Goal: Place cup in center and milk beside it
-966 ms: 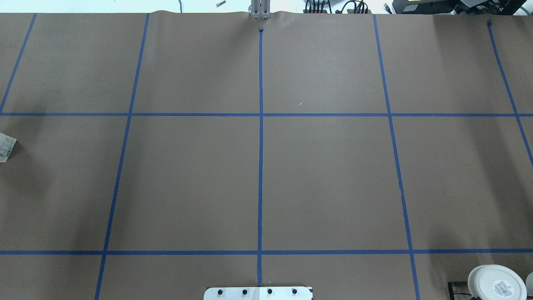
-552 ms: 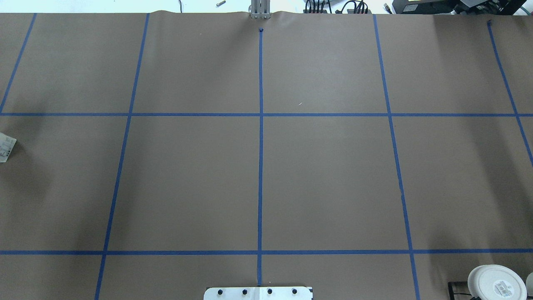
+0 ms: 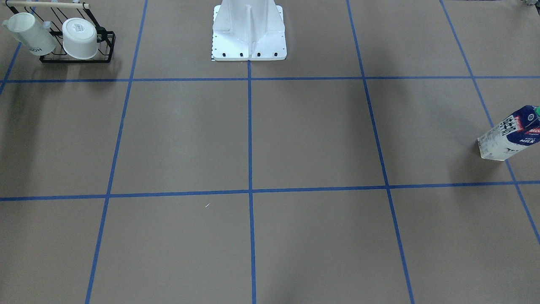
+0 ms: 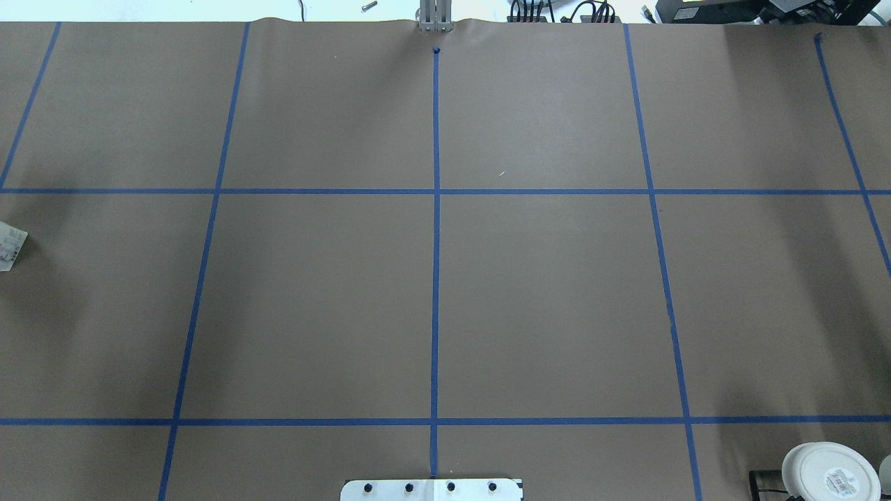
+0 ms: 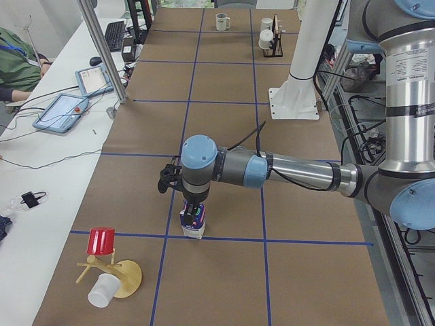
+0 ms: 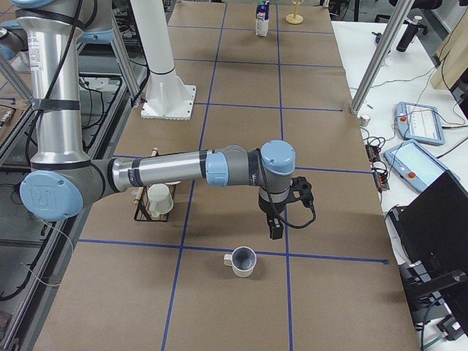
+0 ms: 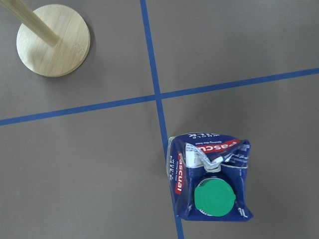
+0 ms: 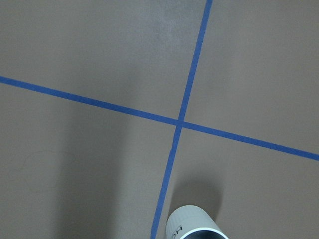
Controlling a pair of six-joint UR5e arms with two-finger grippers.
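The milk [image 5: 193, 225] stood upright at the table's end on the robot's left, right on a blue tape line. It was far from the center [image 4: 487, 306], which had neither task thing on it. The left gripper [image 5: 194, 214] hung straight over the carton's top. I could not tell whether its jaws were spread or closed, but they did not touch the carton at all. The cup [image 6: 241, 261] sat at the opposite end, mouth up, handle turned toward the robot's side. The right gripper [image 6: 276, 232] hovered near it but apart, and I could not read those jaws either.

The carton looked like light card to me: tall, narrow, easy to tip, with walls that would give under a hard squeeze. I would take it across two flat sides below the folded gable, not by the round green cap [image 7: 213, 197]. The cup looked stiff, smooth and breakable, and probably slick. Its handle was small, so pinching the wall at the rim or spanning the body seemed the safer hold.

The cup's dark inside showed nothing in it. The milk's cap was on, so how full it was could not be seen; if full, it would be heavier and would slosh. A black wire rack [image 3: 76, 61] held a lettered mug [image 3: 30, 36] and a second mug [image 3: 80, 39], both tipped over. Near the milk, a wooden stand [image 5: 129, 280] carried a red cup [image 5: 102, 241] and a white one [image 5: 102, 292].
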